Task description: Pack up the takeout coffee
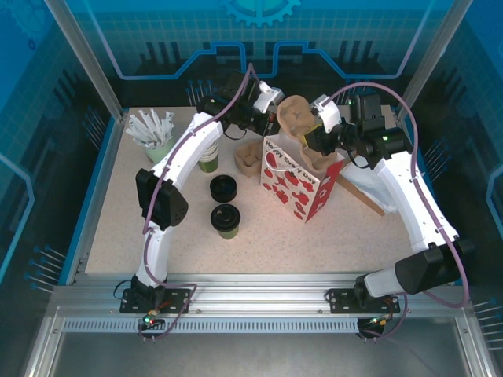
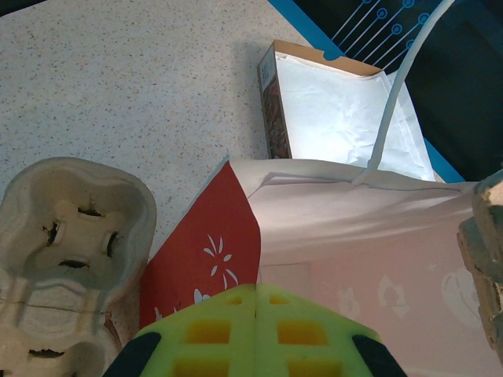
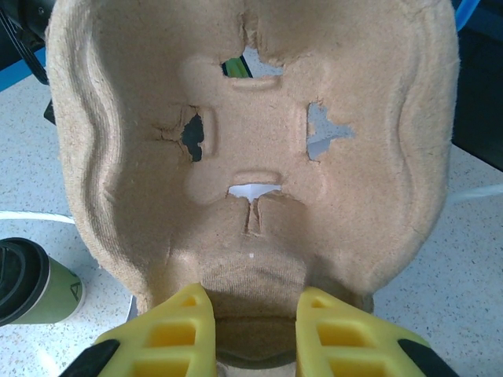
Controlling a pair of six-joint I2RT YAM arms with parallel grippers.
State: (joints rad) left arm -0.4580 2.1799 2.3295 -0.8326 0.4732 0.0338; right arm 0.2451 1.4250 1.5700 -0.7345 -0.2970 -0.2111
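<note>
The takeout coffee (image 1: 225, 221), an olive-green cup under a black lid, stands upright on the table in front of the red-and-white paper bag (image 1: 299, 184); it is also at the left edge of the right wrist view (image 3: 31, 283). My right gripper (image 3: 255, 322) is shut on a tan pulp cup carrier (image 3: 251, 141), holding it tilted over the bag's open mouth (image 1: 295, 114). My left gripper (image 2: 255, 294) is shut, pinching the bag's rim at a corner crease (image 2: 244, 236), at the bag's back left (image 1: 259, 118).
A second pulp carrier (image 1: 250, 157) lies left of the bag. A pile of black lids (image 1: 223, 188) and a stack of lidless cups (image 1: 207, 161) stand nearby. A cup of white sticks (image 1: 153, 129) is at the back left. A shallow cardboard box with white paper or bags in it lies right of the standing bag.
</note>
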